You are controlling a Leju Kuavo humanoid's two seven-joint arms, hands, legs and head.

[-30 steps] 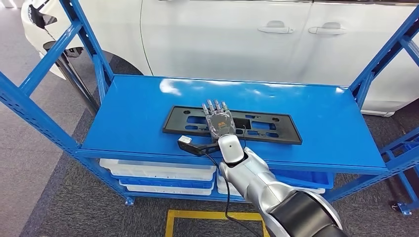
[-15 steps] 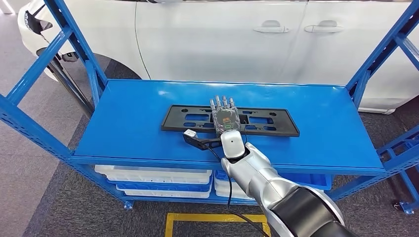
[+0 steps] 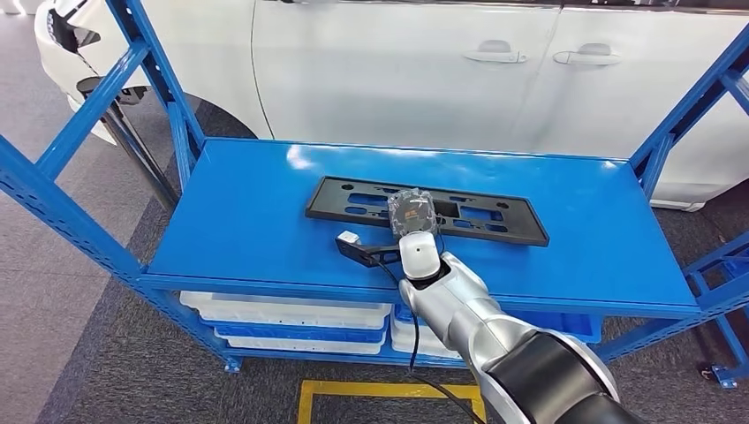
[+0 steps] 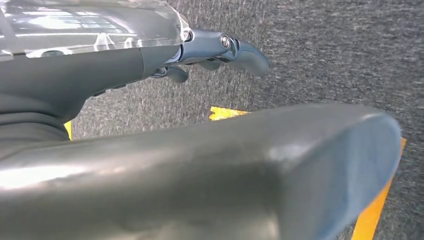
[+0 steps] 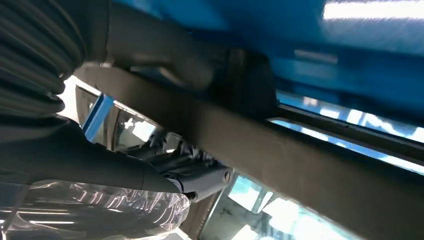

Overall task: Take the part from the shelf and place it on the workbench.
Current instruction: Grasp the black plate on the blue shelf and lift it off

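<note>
Fingers that stood spread above the part a second ago have curled down — your right hand (image 3: 412, 212) now grips it.
One black part (image 3: 353, 196) lies flat mid-shelf (image 3: 238, 230), well clear of every edge; the right wrist view shows the fingers (image 5: 192, 172) wrapped round its rail. Left hand (image 4: 220, 47) hangs with nothing in it, fingers loosely apart.

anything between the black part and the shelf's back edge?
Nothing: head view shows bare blue shelf from the black part to the back edge.
</note>
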